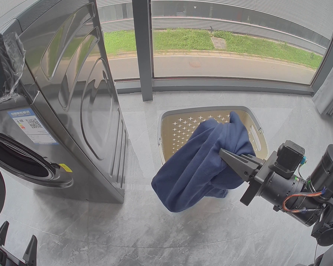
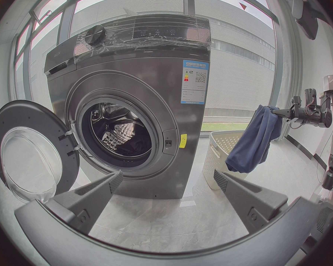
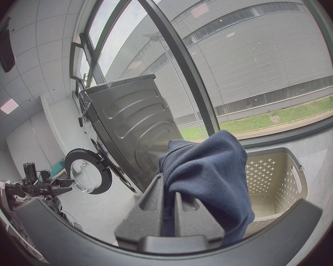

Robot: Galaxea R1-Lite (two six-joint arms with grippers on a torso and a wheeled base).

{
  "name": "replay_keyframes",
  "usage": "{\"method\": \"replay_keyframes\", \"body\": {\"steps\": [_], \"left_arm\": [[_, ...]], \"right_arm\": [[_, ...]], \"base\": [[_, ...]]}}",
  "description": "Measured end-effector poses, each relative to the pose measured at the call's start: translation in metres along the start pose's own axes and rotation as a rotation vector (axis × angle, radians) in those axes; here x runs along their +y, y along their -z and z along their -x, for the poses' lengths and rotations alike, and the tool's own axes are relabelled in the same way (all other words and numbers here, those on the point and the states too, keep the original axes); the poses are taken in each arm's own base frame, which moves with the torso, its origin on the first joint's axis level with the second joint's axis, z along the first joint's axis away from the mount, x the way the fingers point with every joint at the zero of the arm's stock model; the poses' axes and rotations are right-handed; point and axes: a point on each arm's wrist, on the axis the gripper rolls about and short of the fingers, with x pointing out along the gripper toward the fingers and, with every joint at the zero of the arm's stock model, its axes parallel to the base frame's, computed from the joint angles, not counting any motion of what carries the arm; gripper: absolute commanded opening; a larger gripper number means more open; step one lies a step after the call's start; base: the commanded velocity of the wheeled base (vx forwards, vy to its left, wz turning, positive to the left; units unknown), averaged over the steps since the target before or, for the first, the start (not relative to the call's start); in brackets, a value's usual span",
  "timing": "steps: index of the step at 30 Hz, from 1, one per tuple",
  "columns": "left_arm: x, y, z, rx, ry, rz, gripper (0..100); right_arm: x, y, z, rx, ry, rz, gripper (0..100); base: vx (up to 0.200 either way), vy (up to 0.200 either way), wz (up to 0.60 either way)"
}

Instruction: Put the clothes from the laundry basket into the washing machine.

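Note:
A dark blue garment (image 1: 199, 163) hangs from my right gripper (image 1: 227, 156), which is shut on its upper fold just above the front rim of the beige laundry basket (image 1: 166, 130). The cloth (image 3: 211, 174) drapes over the closed fingers (image 3: 151, 207), with the basket (image 3: 277, 181) behind it. The grey washing machine (image 1: 81, 93) stands at the left, its round door (image 2: 29, 156) swung open and the drum (image 2: 118, 133) showing dark cloth inside. My left gripper (image 2: 166, 189) is open, low, in front of the drum opening; its fingertips (image 1: 31, 242) show at the lower left of the head view.
A large window with a grey post (image 1: 142, 41) runs behind the basket. Grey tiled floor (image 1: 155, 222) lies open between machine and basket. A curtain (image 1: 331, 93) hangs at the far right.

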Motion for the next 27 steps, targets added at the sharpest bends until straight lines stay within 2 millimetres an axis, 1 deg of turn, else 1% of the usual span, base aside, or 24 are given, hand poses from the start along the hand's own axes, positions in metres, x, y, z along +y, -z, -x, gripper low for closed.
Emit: {"method": "replay_keyframes", "body": {"steps": [9,19,27], "left_arm": [[0.0,0.0,0.0,0.0,0.0,0.004,100],[0.0,0.0,0.0,0.0,0.0,0.006,100],[0.0001,0.0,0.0,0.0,-0.001,0.004,100]], "right_arm": [[0.0,0.0049,0.0038,0.019,-0.001,0.001,0],[0.0,0.0057,0.0049,0.025,0.0,0.007,0],[0.0021,0.0098,0.0079,0.043,-0.008,0.007,0]], "base": [[-0.2,0.0,0.0],[-0.2,0.0,0.0],[0.0,0.0,0.0]]}}
